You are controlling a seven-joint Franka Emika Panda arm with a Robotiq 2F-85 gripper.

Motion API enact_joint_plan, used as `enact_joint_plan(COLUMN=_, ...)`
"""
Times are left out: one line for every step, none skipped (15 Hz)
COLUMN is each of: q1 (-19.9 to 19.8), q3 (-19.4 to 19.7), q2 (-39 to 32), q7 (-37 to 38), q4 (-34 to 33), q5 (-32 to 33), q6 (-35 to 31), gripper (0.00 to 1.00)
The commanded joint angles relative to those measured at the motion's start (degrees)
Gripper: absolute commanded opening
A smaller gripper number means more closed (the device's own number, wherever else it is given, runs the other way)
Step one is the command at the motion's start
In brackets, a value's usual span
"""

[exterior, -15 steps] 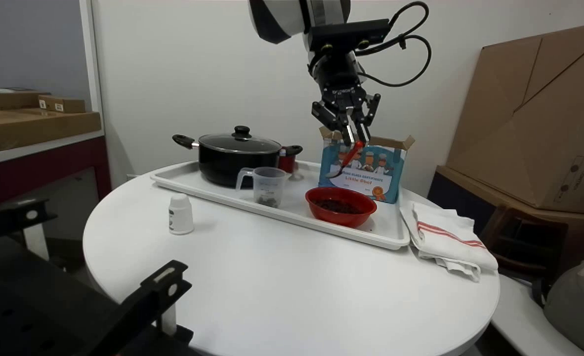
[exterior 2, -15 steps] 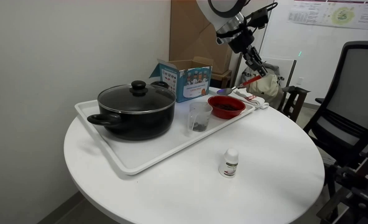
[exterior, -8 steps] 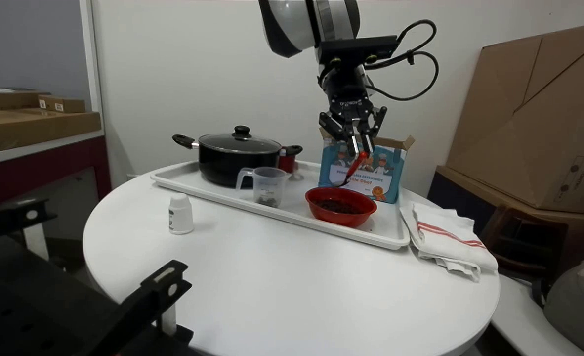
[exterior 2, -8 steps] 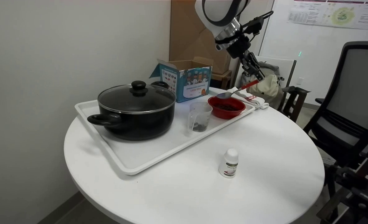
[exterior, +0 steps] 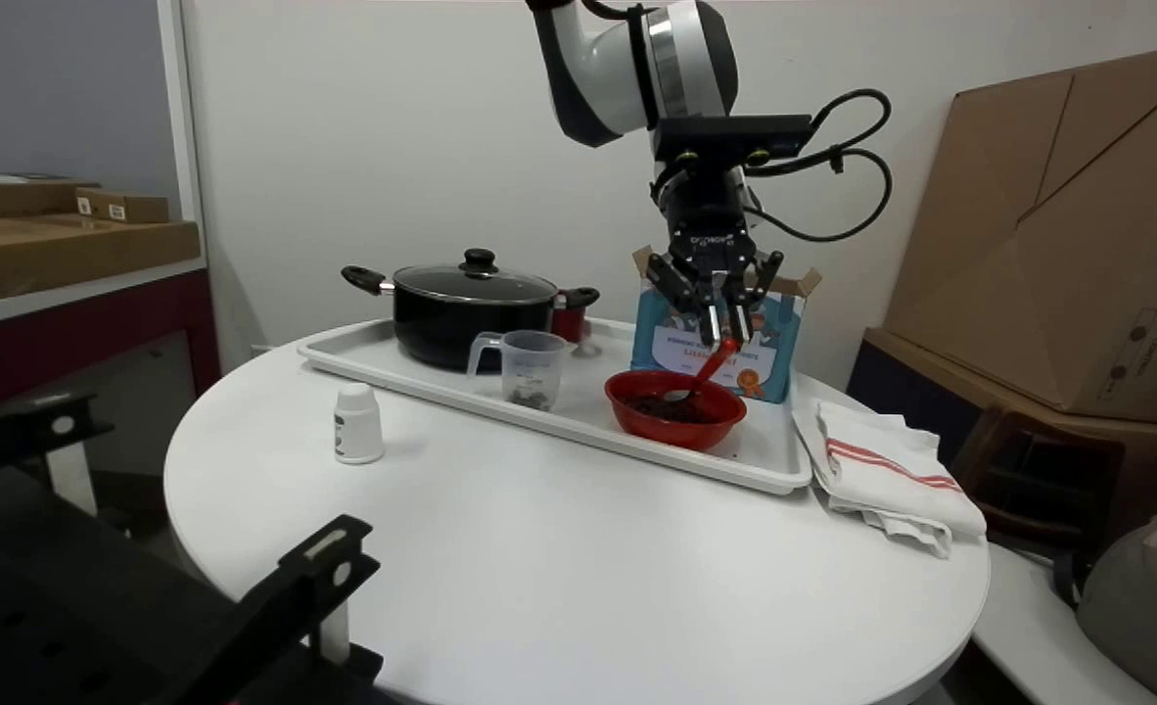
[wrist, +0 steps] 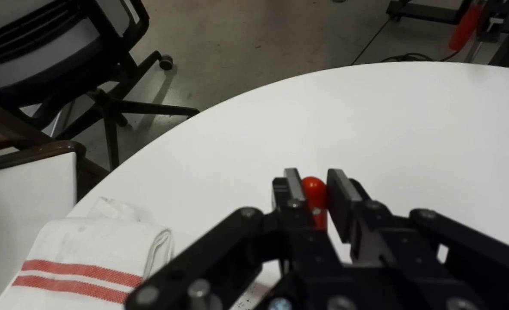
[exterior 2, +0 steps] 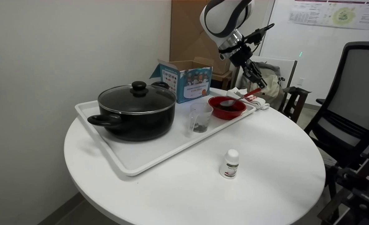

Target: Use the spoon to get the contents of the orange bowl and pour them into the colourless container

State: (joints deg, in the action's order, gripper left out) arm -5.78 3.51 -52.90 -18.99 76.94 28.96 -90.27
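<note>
The spoon has a red handle (exterior: 712, 366) and a metal head; it also shows in an exterior view (exterior 2: 252, 92). My gripper (exterior: 727, 333) is shut on the handle's end, which shows between the fingers in the wrist view (wrist: 314, 189). The spoon tilts down, its head inside the orange bowl (exterior: 671, 431) at the dark contents; whether it holds any is unclear. The bowl stands on the tray in both exterior views (exterior 2: 225, 115). The colourless container (exterior: 533, 362), a clear handled cup with some dark bits at the bottom, stands beside it (exterior 2: 204, 113).
A white tray (exterior 2: 147, 156) bears a black lidded pot (exterior: 461, 318) and a blue open carton (exterior: 657, 328) behind the bowl. A folded white towel (exterior: 882, 460) lies by the tray's end. A white bottle (exterior: 357, 426) stands on the round table (exterior: 578, 568).
My gripper has moved down with the spoon, and to the right in an exterior view. The spoon head went from above the bowl down into it. The bowl and cup have not moved.
</note>
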Motion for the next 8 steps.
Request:
enact_joint_plan(q1=-0.19, q3=0.11, q2=-3.56, q7=-2.81, q4=-4.77, q5=-2.32, q6=2.75, gripper=0.09)
enact_joint_plan(q1=-0.22, q3=0.1, q2=-4.05, q7=-3.04, q4=-5.14, q5=-2.57, q6=2.8, gripper=0.09)
enact_joint_plan(q1=-0.26, q3=0.12, q2=-4.5, q7=-3.29, q4=-5.5, q5=-2.71, q6=2.81, gripper=0.09)
enact_joint_plan(q1=-0.36, q3=0.1, q2=-4.84, q7=-3.59, q4=-5.74, q5=-2.8, q6=2.57, gripper=0.09)
enact_joint_plan(q1=-0.47, q3=0.11, q2=-5.19, q7=-3.81, q4=-6.05, q5=-2.87, q6=2.25, gripper=0.09)
enact_joint_plan(q1=-0.62, q3=0.11, q2=-5.49, q7=-4.02, q4=-6.33, q5=-3.01, q6=2.06, gripper=0.09)
enact_joint_plan(q1=-0.8, q3=0.1, q2=-5.77, q7=-4.25, q4=-6.63, q5=-3.12, q6=1.82, gripper=0.09)
enact_joint_plan(q1=-0.91, q3=0.15, q2=-6.06, q7=-4.49, q4=-6.97, q5=-3.18, q6=1.85, gripper=0.09)
